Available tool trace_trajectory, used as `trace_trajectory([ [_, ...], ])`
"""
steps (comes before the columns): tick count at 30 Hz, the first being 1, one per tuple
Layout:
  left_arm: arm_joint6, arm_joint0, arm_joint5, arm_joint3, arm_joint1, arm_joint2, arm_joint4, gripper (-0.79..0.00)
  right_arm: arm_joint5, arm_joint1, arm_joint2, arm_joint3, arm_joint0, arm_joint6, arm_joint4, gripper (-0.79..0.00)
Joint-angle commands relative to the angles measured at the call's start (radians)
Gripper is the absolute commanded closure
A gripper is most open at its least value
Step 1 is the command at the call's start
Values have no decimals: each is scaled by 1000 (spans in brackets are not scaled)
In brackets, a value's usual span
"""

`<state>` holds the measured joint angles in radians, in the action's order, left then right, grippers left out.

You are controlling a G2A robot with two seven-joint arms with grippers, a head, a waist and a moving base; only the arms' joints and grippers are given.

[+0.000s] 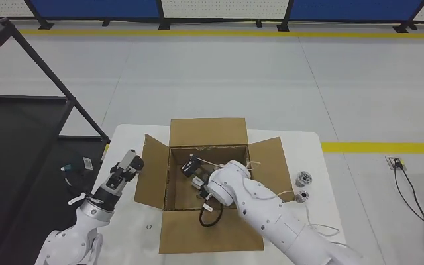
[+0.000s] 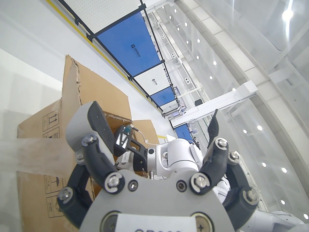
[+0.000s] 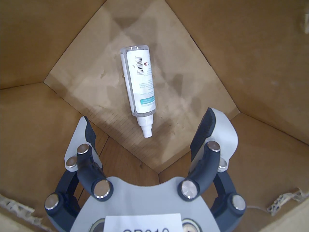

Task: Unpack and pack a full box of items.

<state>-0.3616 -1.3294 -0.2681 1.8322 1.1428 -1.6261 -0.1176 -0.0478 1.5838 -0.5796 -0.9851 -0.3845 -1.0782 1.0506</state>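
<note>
Lying flat on the floor of the box (image 3: 48,37): a small spray bottle (image 3: 138,83), nozzle pointing toward the right hand (image 3: 147,118), which is spread wide just above it and empty. Probably light, stiff and slick plastic; best pinched across the labelled middle, not the thin nozzle. From the right wrist: the bottle's lie and label. From the top: open flaps, the bench (image 1: 311,142), and the left hand (image 1: 130,161) near the left flap, spread too, holding nothing.
</note>
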Motion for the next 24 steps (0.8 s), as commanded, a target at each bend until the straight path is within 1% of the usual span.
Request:
trace_trajectory([
  [1,-1,0,-1,-1,0,-1,-1,-785,6,19,17,56,14,20,-7,-785],
  [7,-5,1,-5,-7,0,-3,-4,-785,-3,71,50,191,47,60,-36,-785],
  [9,-7,1,-7,-9,0,-6,-4,-785,-6,87,55,231,57,73,-47,-760],
  [11,-7,-1,-6,-10,0,-8,-7,-785,-7,101,60,271,66,84,-53,-714],
  [13,-8,-1,-5,-10,0,-9,-7,-785,-11,116,65,308,74,94,-59,-696],
  [16,-8,-1,-7,-9,-1,-11,-6,-785,-21,136,70,361,85,106,-71,-573],
  [19,-9,-1,-5,-10,-1,-13,-5,-785,-32,154,73,408,96,117,-80,-554],
  [21,-9,-1,-5,-10,-1,-15,-7,-785,-39,166,74,435,103,123,-84,-517],
  [23,-9,-1,-5,-11,-1,-15,-8,-785,-47,176,75,457,110,128,-88,-406],
  [24,-9,-1,-5,-11,-1,-15,-8,-785,-51,181,75,468,112,130,-90,-379],
])
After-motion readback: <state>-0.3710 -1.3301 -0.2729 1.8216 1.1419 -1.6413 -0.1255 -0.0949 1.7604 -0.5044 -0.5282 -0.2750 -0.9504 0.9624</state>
